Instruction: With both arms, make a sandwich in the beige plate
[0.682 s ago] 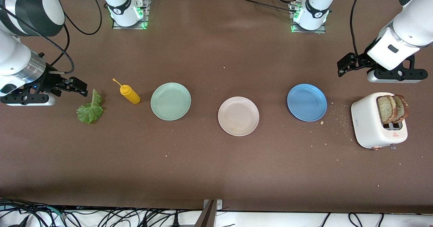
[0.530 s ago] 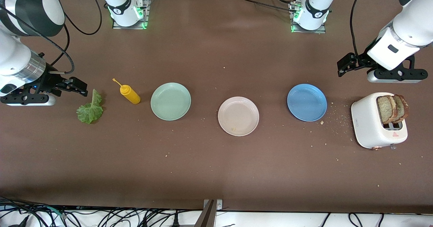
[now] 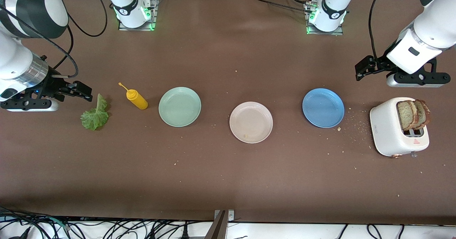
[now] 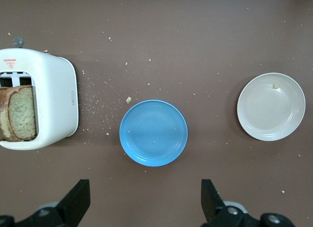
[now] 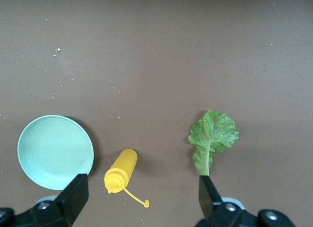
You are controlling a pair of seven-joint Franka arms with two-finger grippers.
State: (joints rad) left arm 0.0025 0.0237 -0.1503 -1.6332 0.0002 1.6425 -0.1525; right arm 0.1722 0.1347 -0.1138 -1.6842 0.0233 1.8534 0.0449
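With both claws released and holding nothing, the two white arms hang above opposite ends of the brown worktop [image 3: 228, 182]. At the right edge of the front frame, the left claw [image 3: 359, 69] is poised over bare surface above the white toaster [image 3: 390, 128], its spread fingers [image 4: 78, 200] showing along the bottom of the left wrist picture. Two brown bread slices [image 3: 413, 114] stand upright in the toaster's slots, crumbs scattered between it and the blue plate [image 3: 323, 107]. At the left edge of the front frame, the right claw [image 3: 83, 91] hangs high up, showing just left of the upper tip of the crinkled green lettuce leaf [image 3: 94, 113], which lies flat on the worktop; its fingers [image 5: 76, 192] likewise stand wide apart at the bottom of the right wrist picture. Beside the leaf, toward the middle of the frame, a yellow squeeze bottle [image 3: 136, 99] lies on its side, its thin nozzle pointing to the upper left. Next comes the mint-green plate [image 3: 179, 106]. The beige plate [image 3: 250, 121] sits at the centre of the front frame, slightly lower than its two neighbours, carrying only a crumb or two near its lower rim.
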